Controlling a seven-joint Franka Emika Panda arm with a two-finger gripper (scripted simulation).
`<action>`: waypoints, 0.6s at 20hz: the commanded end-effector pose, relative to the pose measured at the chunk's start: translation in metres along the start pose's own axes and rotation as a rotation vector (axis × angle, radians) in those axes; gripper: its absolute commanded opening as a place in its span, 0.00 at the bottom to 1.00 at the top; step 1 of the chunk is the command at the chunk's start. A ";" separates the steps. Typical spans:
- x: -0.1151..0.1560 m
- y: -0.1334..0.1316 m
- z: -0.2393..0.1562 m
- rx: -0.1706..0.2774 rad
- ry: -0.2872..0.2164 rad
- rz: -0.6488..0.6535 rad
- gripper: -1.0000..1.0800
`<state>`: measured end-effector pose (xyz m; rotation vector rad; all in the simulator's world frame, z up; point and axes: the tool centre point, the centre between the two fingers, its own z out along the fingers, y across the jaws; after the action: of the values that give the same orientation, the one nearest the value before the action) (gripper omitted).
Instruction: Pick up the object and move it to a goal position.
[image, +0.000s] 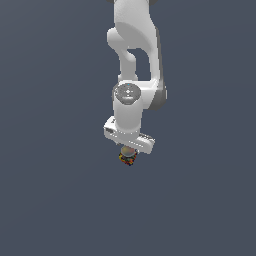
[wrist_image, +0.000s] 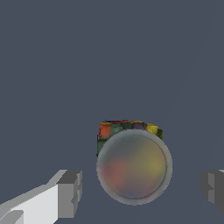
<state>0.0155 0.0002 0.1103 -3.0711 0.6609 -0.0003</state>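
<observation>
On the plain slate-grey surface (image: 55, 200), the gripper (wrist_image: 142, 188) stands wide open astride the untouched speckled object (wrist_image: 133, 164), fingers (wrist_image: 70, 192) clear at nine and three o'clock.

Supporting surface: a flat, uniform dark blue-grey floor (image: 55, 200) filling both views, unmarked and without visible edges. One item appears to stand on it: the object (image: 128, 157), small and stubby, with a grey-tan rounded top and a multicoloured speckled body. Actual contact cannot be confirmed.
</observation>
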 end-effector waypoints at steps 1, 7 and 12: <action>0.000 0.000 0.002 0.000 0.000 0.014 0.96; -0.001 -0.001 0.006 0.000 0.000 0.012 0.96; -0.001 0.000 0.027 0.000 0.000 0.015 0.96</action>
<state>0.0153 0.0008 0.0911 -3.0662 0.6827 -0.0019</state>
